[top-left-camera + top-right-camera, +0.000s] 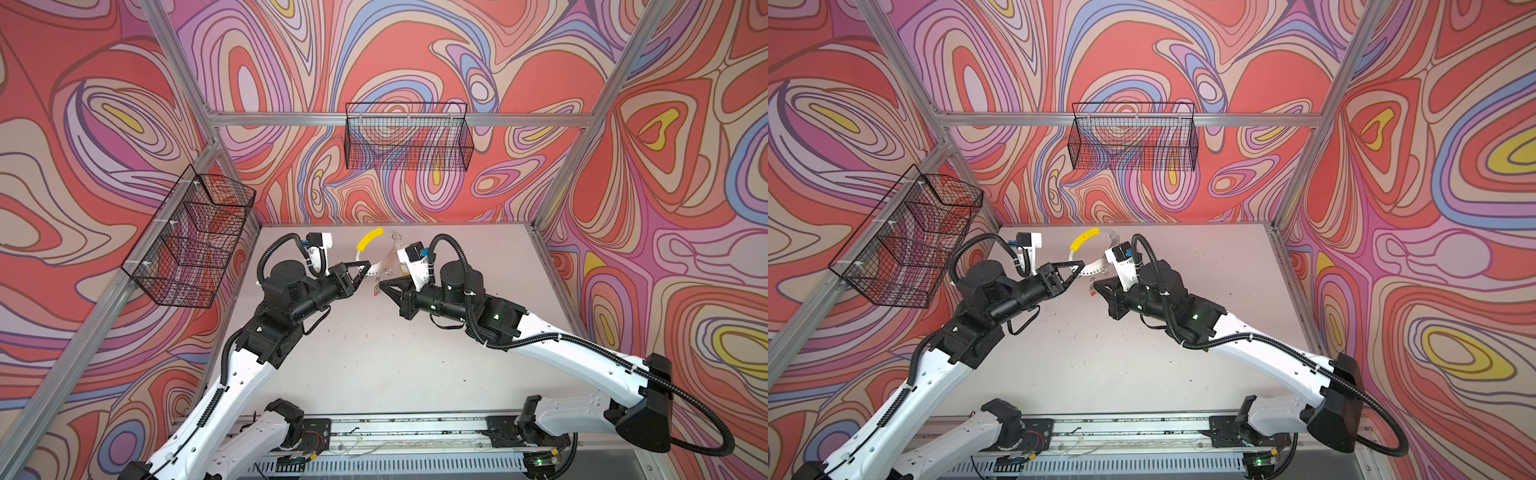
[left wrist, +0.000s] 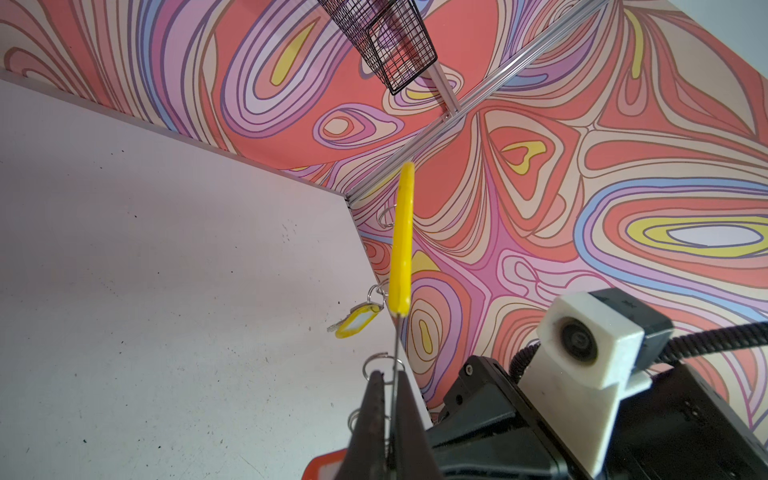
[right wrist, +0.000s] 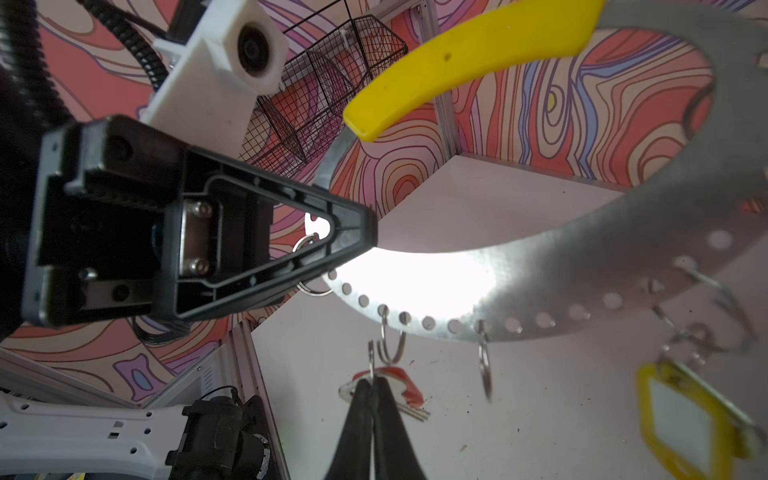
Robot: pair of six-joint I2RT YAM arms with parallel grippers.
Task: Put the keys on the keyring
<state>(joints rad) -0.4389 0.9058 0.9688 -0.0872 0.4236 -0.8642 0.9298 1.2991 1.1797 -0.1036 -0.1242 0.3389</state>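
Note:
The keyring (image 1: pixel 385 266) (image 1: pixel 1099 268) is held up off the table, its yellow arc (image 1: pixel 370 239) (image 3: pixel 469 54) at the far side. My left gripper (image 1: pixel 368 266) (image 1: pixel 1081 264) (image 2: pixel 388 376) is shut on the ring's thin grey rim, which shows edge-on in the left wrist view. My right gripper (image 1: pixel 381 284) (image 1: pixel 1096 284) (image 3: pixel 372 384) is shut on the red-tagged key (image 3: pixel 405 388) (image 1: pixel 376 292) at its small wire ring, just under a split ring (image 3: pixel 390 345) on the keyring's rim. The yellow-tagged key (image 2: pixel 357 320) (image 3: pixel 694 424) hangs from another split ring on the rim.
Both arms meet over the back middle of the white table (image 1: pixel 374 365). A black wire basket (image 1: pixel 409 137) hangs on the back wall and another (image 1: pixel 191 241) on the left wall. A metal rail (image 1: pixel 415 428) runs along the table's front edge.

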